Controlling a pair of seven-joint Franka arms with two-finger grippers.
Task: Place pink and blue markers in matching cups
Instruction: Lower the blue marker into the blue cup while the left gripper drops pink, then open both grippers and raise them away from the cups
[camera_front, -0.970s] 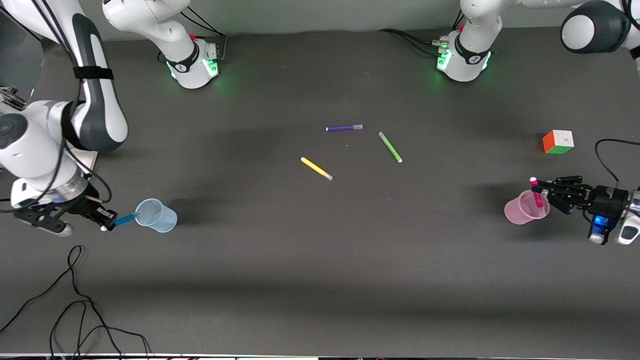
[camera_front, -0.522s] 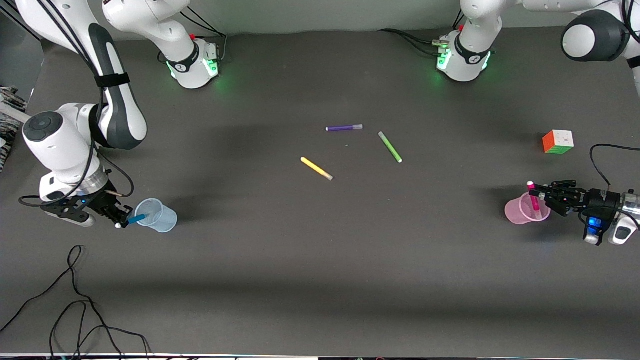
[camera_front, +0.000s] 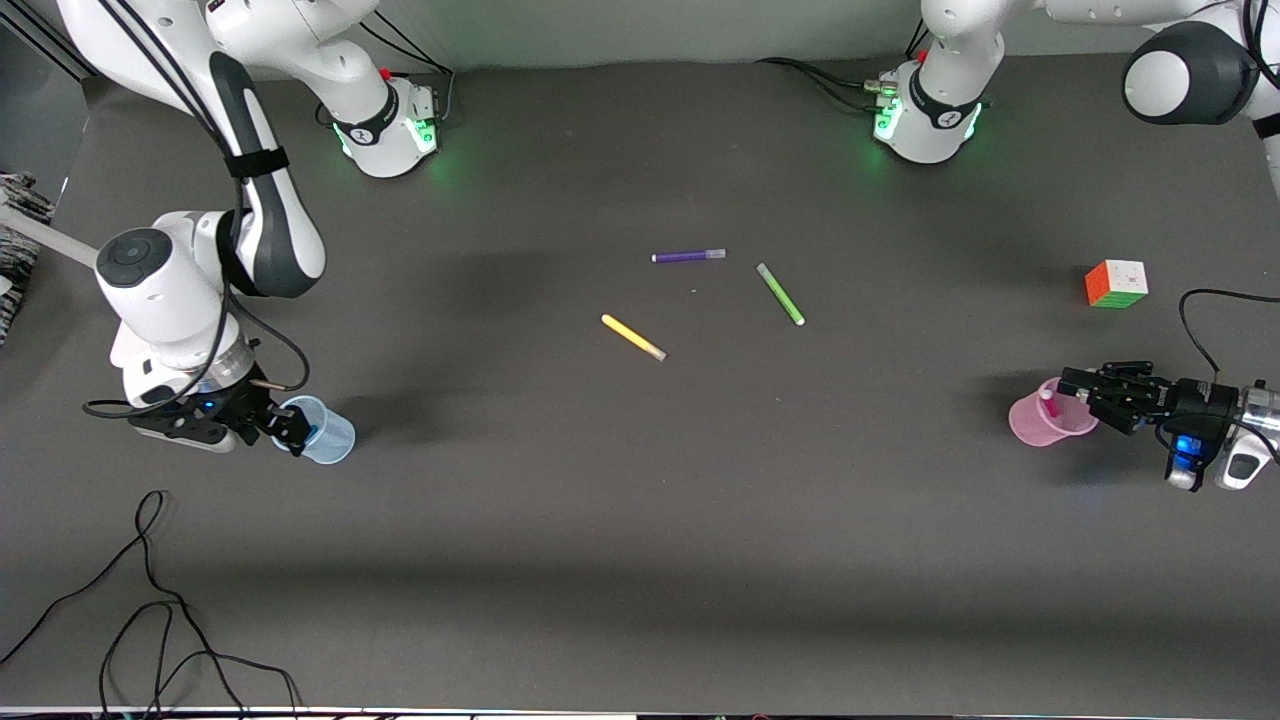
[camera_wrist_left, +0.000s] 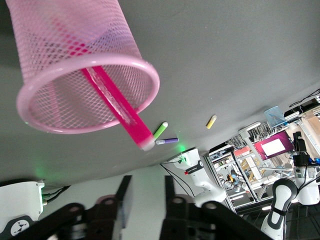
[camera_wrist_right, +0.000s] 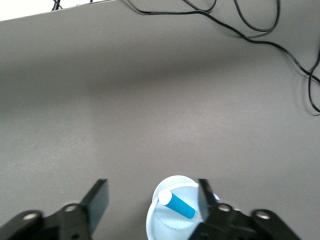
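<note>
The pink marker (camera_front: 1048, 402) stands tilted in the light pink cup (camera_front: 1040, 424) at the left arm's end of the table. In the left wrist view the marker (camera_wrist_left: 117, 107) sticks out past the rim of the cup (camera_wrist_left: 60, 45). My left gripper (camera_front: 1072, 388) is open and empty beside the cup's rim, and it shows in its own view (camera_wrist_left: 145, 200). The blue marker (camera_wrist_right: 178, 205) leans inside the pale blue cup (camera_wrist_right: 172, 212). The cup (camera_front: 330, 437) stands at the right arm's end. My right gripper (camera_front: 287, 430) is open and empty over it, with one finger (camera_wrist_right: 204, 192) above the rim.
Purple (camera_front: 688, 256), green (camera_front: 780, 293) and yellow (camera_front: 633, 337) markers lie mid-table. A colour cube (camera_front: 1116, 283) sits farther from the front camera than the pink cup. Black cables (camera_front: 150, 600) lie near the front edge at the right arm's end.
Both grippers have let go of their markers. The pink marker has dropped lower into the pink cup. The right gripper has moved over the blue cup, and the blue marker now rests inside it.
</note>
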